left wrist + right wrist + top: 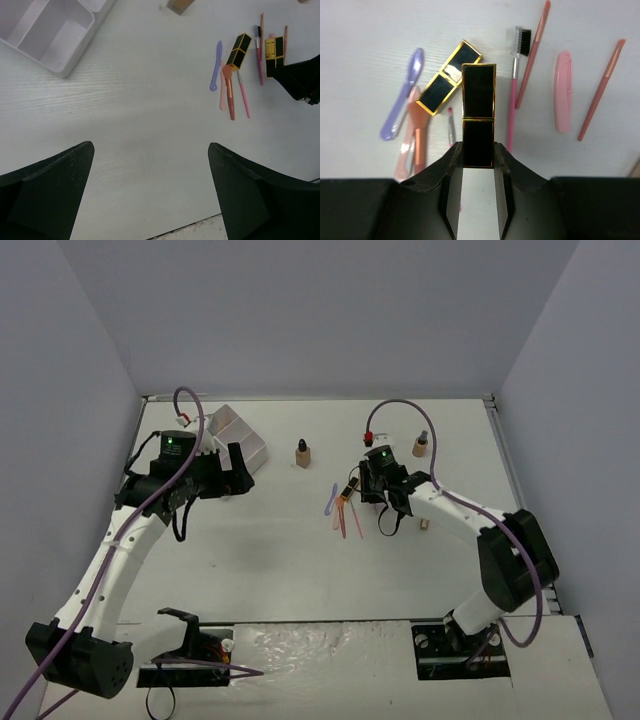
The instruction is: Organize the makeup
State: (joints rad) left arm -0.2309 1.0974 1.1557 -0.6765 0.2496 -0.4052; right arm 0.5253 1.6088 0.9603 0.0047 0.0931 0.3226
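Note:
My right gripper (479, 150) is shut on a black-gold lipstick tube (479, 112), which sticks out forward over the pile. A second lipstick (448, 77) lies on the table just beyond it, among a purple stick (402, 102), pink sticks (511, 110) and an orange one (418, 140). In the top view the right gripper (372, 495) is over this pile (345, 512) at mid table. Two tan dark-capped bottles stand behind, one (303, 453) at the centre and one (420, 445) to the right. My left gripper (232, 472) is open and empty beside the white box. No sponge is clearly visible.
The white compartment box (238, 435) sits at the back left, also in the left wrist view (50, 30). A small beige item (425, 525) lies by the right forearm. The table's near edge (190, 227) shows at the bottom of the left wrist view.

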